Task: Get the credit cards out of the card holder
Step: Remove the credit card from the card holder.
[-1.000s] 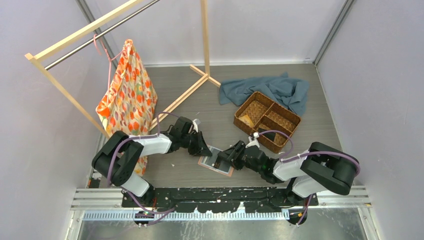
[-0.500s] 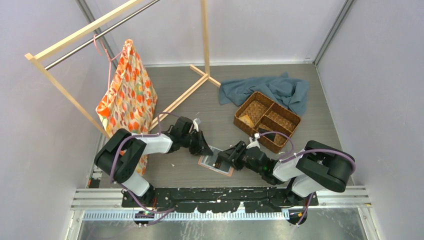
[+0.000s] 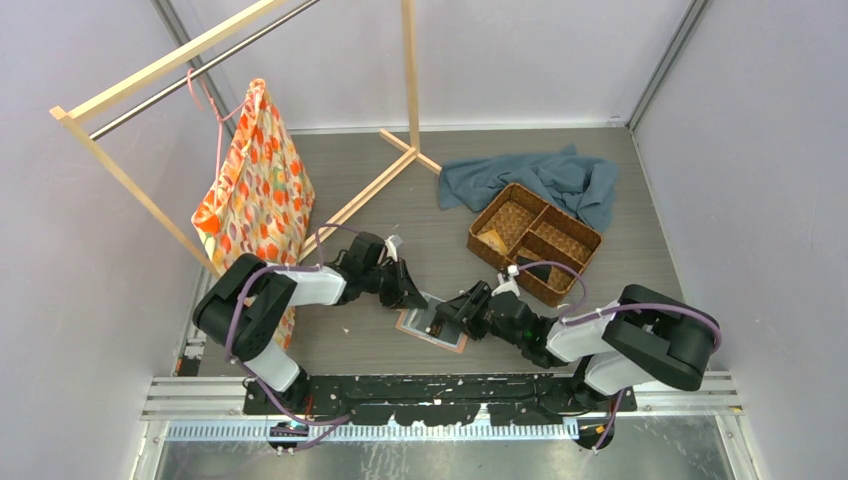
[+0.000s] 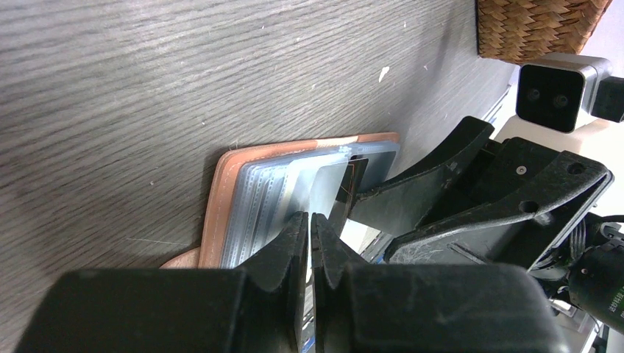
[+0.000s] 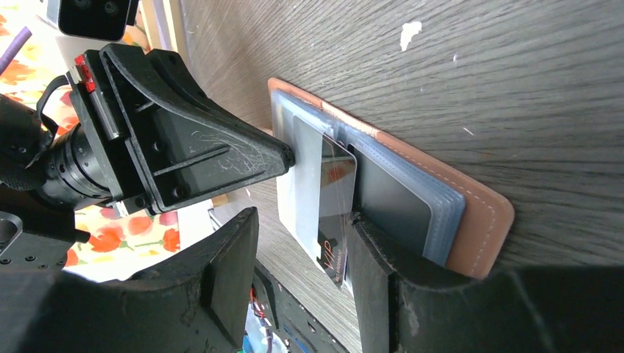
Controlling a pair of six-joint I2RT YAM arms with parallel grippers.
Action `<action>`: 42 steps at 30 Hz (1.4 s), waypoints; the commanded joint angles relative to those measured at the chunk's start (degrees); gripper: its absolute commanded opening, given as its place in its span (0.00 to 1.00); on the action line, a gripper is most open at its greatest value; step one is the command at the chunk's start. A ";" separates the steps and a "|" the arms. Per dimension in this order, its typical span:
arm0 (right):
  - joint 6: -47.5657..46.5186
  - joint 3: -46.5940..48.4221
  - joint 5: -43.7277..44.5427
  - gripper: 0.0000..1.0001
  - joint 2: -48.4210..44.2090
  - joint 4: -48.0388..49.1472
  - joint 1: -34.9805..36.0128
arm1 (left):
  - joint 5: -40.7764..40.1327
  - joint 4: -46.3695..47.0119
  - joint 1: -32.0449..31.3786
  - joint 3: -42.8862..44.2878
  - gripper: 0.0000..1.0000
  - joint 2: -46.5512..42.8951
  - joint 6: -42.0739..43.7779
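The salmon-pink card holder [image 3: 440, 336] lies open on the table between both arms, its clear grey slots [image 4: 254, 206] facing up. My left gripper [image 4: 310, 218] is shut at the holder's clear sleeve. A black credit card [image 5: 332, 246] printed "VIP" lies beside the gripper under a clear sleeve. My right gripper [image 5: 302, 218] is open. One of its fingers [image 5: 379, 279] presses on the holder's slots [image 5: 390, 198] and the other hangs off to the side. In the top view the left gripper [image 3: 412, 297] and right gripper [image 3: 447, 318] nearly meet over the holder.
A brown woven three-compartment basket [image 3: 575, 236] stands behind the right arm, with a tan item and a dark item in it. A blue-grey cloth [image 3: 545, 175] lies behind it. A wooden rack [image 3: 375, 185] with an orange patterned bag [image 3: 255, 190] stands at the back left.
The left jaws have closed a little more at the holder's clear sleeve. Both arms have barely shifted and the holder lies where it was.
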 commanded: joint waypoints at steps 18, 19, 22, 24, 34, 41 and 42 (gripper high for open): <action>-7.57 2.20 8.27 0.54 -12.37 -26.23 0.26 | -4.61 -5.84 -2.17 -2.26 0.08 4.98 2.21; -7.63 2.18 8.41 0.54 -13.01 -26.69 0.27 | -4.59 -5.84 -2.19 -2.25 0.08 5.02 2.21; -7.95 2.10 8.56 0.54 -14.63 -27.83 0.23 | -4.44 -5.77 -2.17 -2.39 0.08 5.03 2.21; -8.40 2.35 8.39 0.54 -15.06 -28.44 0.29 | -4.36 -5.76 -2.19 -2.48 0.07 4.95 2.21; -8.58 2.39 7.77 0.54 -14.27 -27.71 0.27 | -4.69 -8.92 -2.18 -2.94 0.11 -2.07 2.76; -8.46 2.38 7.69 0.54 -14.06 -27.45 0.22 | -11.43 -21.62 -2.18 -0.91 0.26 -11.81 6.35; -8.46 2.41 7.54 0.54 -13.92 -27.34 0.27 | -11.67 -22.08 -2.20 -0.90 0.30 -12.09 6.56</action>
